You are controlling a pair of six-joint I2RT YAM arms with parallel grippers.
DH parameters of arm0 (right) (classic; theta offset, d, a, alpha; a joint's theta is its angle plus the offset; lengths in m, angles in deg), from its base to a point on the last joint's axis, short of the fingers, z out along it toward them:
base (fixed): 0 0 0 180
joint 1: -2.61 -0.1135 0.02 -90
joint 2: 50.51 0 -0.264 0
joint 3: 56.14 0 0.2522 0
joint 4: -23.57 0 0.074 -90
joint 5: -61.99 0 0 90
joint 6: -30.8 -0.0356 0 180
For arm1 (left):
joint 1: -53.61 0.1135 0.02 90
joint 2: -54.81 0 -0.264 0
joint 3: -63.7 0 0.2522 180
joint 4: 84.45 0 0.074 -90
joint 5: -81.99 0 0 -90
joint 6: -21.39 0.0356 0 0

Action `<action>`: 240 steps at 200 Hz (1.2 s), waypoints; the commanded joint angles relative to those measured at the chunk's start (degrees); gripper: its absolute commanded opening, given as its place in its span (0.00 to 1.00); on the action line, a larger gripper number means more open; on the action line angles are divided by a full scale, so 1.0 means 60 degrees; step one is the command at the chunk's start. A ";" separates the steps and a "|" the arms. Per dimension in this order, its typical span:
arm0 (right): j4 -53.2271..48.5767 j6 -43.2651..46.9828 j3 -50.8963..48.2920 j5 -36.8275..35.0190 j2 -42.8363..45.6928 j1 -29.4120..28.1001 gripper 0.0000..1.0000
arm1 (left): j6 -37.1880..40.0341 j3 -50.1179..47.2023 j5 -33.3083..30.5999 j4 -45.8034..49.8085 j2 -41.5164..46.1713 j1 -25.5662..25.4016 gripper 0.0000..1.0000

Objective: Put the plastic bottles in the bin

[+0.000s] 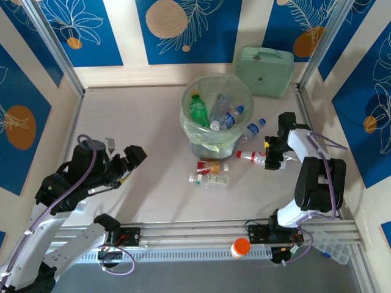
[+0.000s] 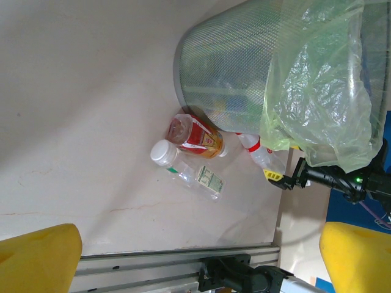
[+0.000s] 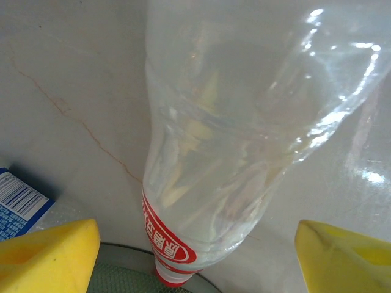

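Right gripper point(image 3: 195, 235) straddles the red-capped bottle point(image 3: 232, 122), jaws open and not touching it, apparently lined up for a grasp. Left gripper point(image 2: 197, 241) hangs open, well left of the bin point(image 1: 184, 108).

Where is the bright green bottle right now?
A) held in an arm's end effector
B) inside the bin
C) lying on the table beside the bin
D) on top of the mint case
B: the top view shows the green bottle inside the bin, its green cap up near the rim.
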 commanded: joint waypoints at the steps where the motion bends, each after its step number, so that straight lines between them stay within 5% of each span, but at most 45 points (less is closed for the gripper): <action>1: 0.0024 -0.0043 -0.0069 0.0181 -0.0135 -0.0034 0.84 | 0.0162 0.0110 -0.0042 0.0298 0.0020 0.0126 0.99; 127: 0.0620 0.0495 -0.0349 0.0298 -0.0834 0.0062 0.78 | 0.0206 0.0317 -0.0185 0.0535 -0.0053 0.0133 0.99; 240: 0.0400 0.1144 -0.0101 0.0392 -0.0302 0.0202 0.54 | 0.0361 0.0263 -0.0255 0.0228 -0.0170 0.0140 0.99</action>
